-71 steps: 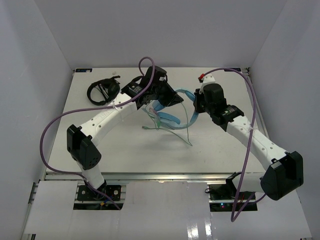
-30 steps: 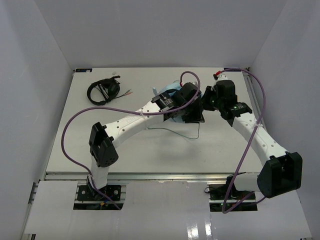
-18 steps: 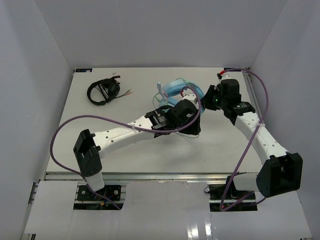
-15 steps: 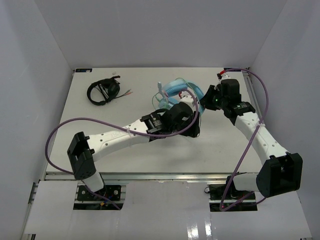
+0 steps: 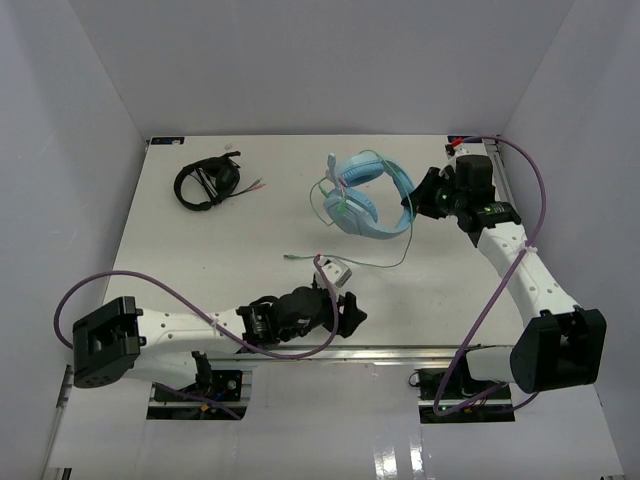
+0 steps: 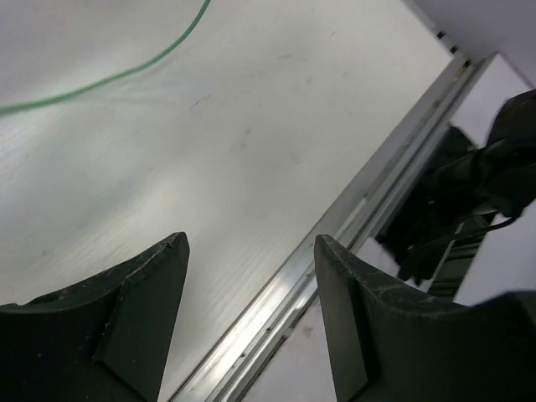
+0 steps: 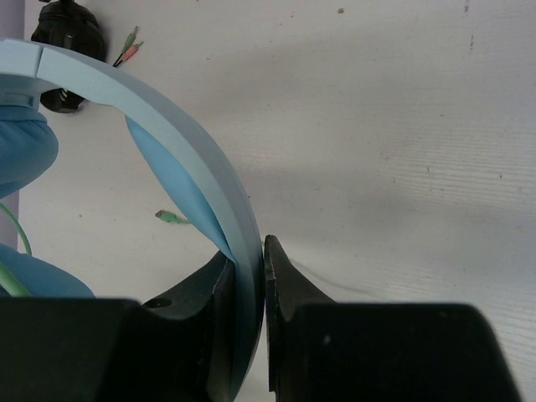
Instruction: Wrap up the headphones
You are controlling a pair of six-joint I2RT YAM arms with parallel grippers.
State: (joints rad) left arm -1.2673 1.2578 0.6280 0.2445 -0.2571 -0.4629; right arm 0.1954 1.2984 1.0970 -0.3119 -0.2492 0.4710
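- White table (image 5: 200, 250), enclosed by white walls on left, far and right; metal rail (image 6: 335, 243) along near edge.
- Headphones (image 5: 365, 195): light blue, far-right of table ctr. Headband (image 7: 180, 141) arches toward right, near side; ear cups (image 5: 355, 212) sit at far-left of it. Cannot tell whether cups touch the table.
- Right gripper (image 5: 422, 197): jaws closed on right end of headband. Wrist view shows one finger (image 7: 289, 276) each side of the band, pressed against it.
- Cable (image 5: 390, 262): thin, pale green. Loops around the cups, drops at the right side, then runs left across the table to its plug (image 5: 289, 257) near ctr.
- Left gripper (image 5: 347, 312): low at near edge, well apart from headphones. Jaws apart, nothing between them; wrist view shows only bare table and rail in the gap, w/ a cable run farther off.
- Black headphones (image 5: 207, 183): on table at far left, pink and green plugs just beside.
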